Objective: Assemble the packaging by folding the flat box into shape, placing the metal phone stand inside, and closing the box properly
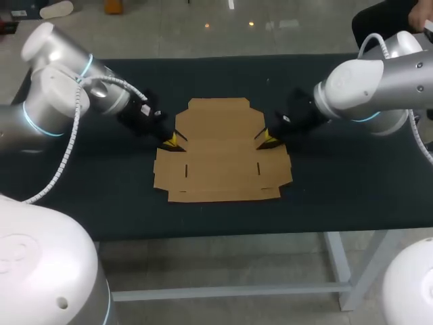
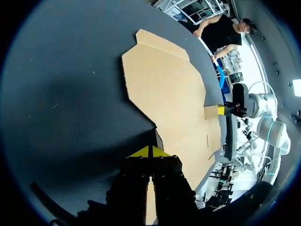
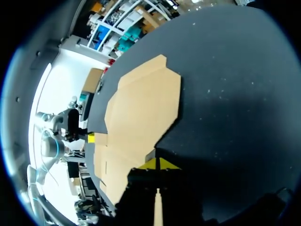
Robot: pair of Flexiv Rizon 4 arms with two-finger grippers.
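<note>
**A:** Where does the box lie from your grippers?

**B:** The flat cardboard box blank (image 1: 220, 152) lies unfolded on the dark table (image 1: 101, 203), directly between your two arms. Your left gripper (image 1: 172, 141) is at the notch in its left edge and your right gripper (image 1: 266, 141) is at the matching notch on the right. Each tip rests right at the cardboard's edge, so neither arm is nearer than the other.

**A:** How does the blank lie?

**B:** Its narrower panel points toward the far side of the table. The wider part, with the side flaps and two short slits (image 1: 185, 170), lies toward you. The notches mark where the two parts meet, and I judge the side flaps will have to come up there.

**A:** How are the fingers set?

**B:** They are narrow on both arms. Each wrist view shows the yellow tips drawn together into one point at the edge of the blank. You cannot tell from these views whether any cardboard is pinched between them.

**A:** Is there any brand, label or writing?

**B:** None can be read, and the cardboard face is plain brown. The metal phone stand shows in none of the views, so folding is the step in hand.
</note>
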